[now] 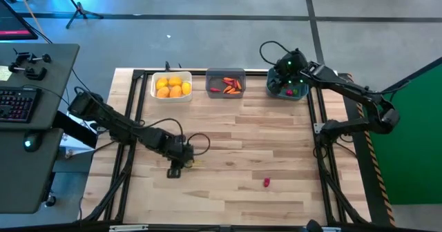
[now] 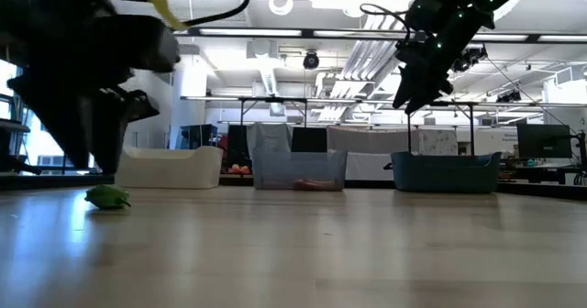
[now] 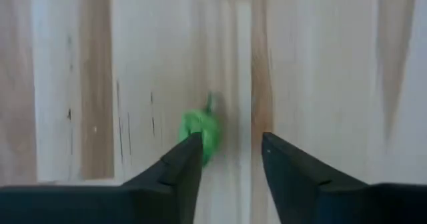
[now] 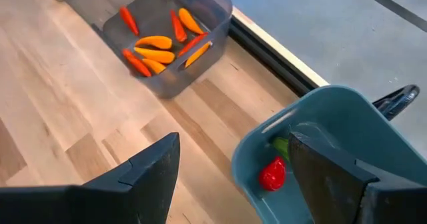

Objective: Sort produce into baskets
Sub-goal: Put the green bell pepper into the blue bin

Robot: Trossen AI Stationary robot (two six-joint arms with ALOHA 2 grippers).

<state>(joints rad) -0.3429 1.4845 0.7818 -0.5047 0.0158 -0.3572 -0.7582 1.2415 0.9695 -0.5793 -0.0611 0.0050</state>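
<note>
A small green piece [image 3: 200, 129] lies on the bare wood near the table's front left; it also shows in the low view [image 2: 108, 196]. My left gripper [image 3: 230, 151] is open and points down over it, with the piece just past one fingertip [image 3: 190, 154]; the gripper also shows in the high view [image 1: 175, 168]. My right gripper [image 4: 233, 151] is open and empty above the dark teal bin [image 4: 347, 117] at the far right, also in the high view [image 1: 291, 70]. A red piece [image 4: 272, 174] and a green piece [image 4: 283, 146] lie in that bin.
A white bin [image 1: 171, 94] with yellow-orange fruits and a translucent grey bin [image 1: 226, 94] with orange-red carrot shapes stand along the far edge, left of the teal bin [image 1: 276, 88]. A small red piece [image 1: 266, 182] lies on the wood at the front right. A black frame [image 1: 138, 101] borders the table.
</note>
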